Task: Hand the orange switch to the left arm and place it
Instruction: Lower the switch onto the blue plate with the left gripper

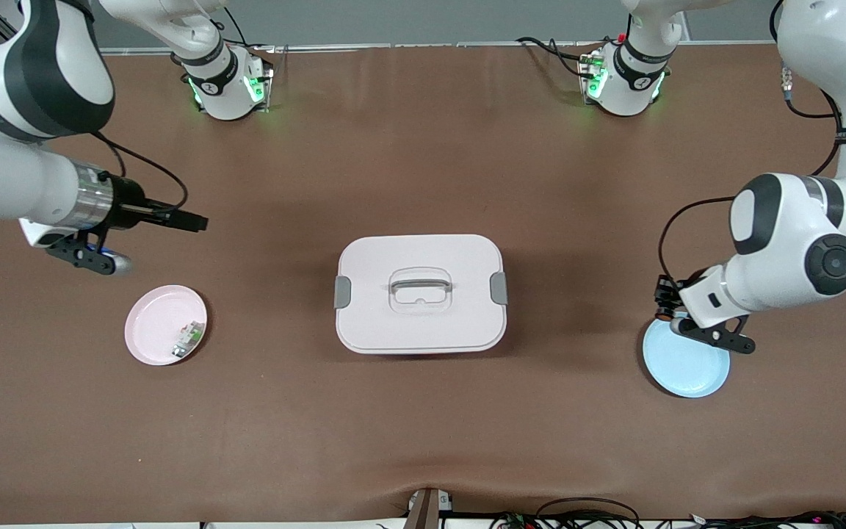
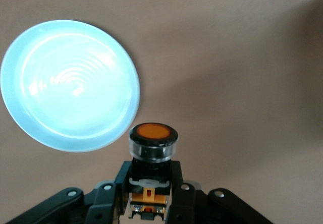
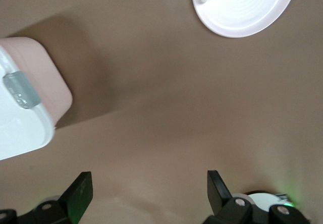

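The orange switch (image 2: pixel 152 148) is held in the left gripper (image 2: pixel 151 193), whose fingers are clamped against the black body below the round orange button face; the button end projects past the fingertips, with the clear collar around it exposed. In the front view the left gripper (image 1: pixel 667 300) is seen well above the table at the rim of the light blue plate (image 1: pixel 687 364), at the left arm's end of the table; in the left wrist view that plate (image 2: pixel 69 85) lies just beside the held switch, not under it.

The right gripper (image 1: pixel 192 220) hangs over bare table with its fingers spread wide and nothing between them; the pink plate (image 1: pixel 158 323), carrying a small green-and-white part (image 1: pixel 186 339), lies below and beside it; this arm is on the move. The white box (image 1: pixel 420 292) stands between the two grippers, well apart from each.

The switch is judged to be light, rigid and hard-shelled, so it should not deform under the clamp; the glossy collar and rounded button look slippery and are best avoided. For a handover, the squarer black body seems the sound place to grasp, yet it is already occupied; the receiving fingers would probably have to close across the collar end, squarely, to keep the small part from twisting out.
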Controlling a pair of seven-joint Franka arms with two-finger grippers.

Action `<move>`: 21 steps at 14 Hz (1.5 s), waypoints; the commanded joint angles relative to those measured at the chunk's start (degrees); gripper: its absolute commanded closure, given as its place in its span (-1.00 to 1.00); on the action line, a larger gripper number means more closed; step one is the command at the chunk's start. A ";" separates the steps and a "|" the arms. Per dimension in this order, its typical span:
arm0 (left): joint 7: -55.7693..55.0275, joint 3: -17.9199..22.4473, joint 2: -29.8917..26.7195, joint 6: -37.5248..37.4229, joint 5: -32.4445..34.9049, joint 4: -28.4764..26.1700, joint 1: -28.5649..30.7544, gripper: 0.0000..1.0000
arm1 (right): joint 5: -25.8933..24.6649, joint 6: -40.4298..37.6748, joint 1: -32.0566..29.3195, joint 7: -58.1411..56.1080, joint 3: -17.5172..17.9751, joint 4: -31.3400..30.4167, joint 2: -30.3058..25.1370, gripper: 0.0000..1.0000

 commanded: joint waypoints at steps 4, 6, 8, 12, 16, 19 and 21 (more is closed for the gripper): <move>24.89 -0.57 5.38 10.61 0.92 -1.21 6.68 1.00 | -6.60 0.74 -7.09 -12.50 1.07 -2.58 -5.42 -1.00; 33.66 -0.48 7.67 14.64 1.00 -1.12 7.92 1.00 | -8.97 0.74 -7.54 -13.04 1.07 -2.67 -7.27 -1.00; 42.72 -0.57 10.13 18.34 0.92 -0.51 8.89 1.00 | -9.77 1.70 -7.54 -13.04 1.07 -4.76 -10.07 -1.00; 57.49 -0.48 14.26 20.11 1.09 3.18 9.59 1.00 | -10.65 3.99 -7.80 -14.70 1.07 -9.86 -16.40 -1.00; 61.75 -0.48 15.41 20.90 2.92 3.53 9.42 1.00 | -10.74 3.73 -8.77 -15.59 1.07 -8.05 -17.91 -1.00; 64.48 -0.57 16.03 22.40 11.45 4.23 8.45 1.00 | -11.00 0.31 -9.38 -16.11 1.07 -1.20 -15.11 -1.00; 64.74 -0.57 16.55 22.49 11.55 4.24 8.54 1.00 | -10.92 -2.32 -10.52 -16.20 1.15 4.42 -11.60 -1.00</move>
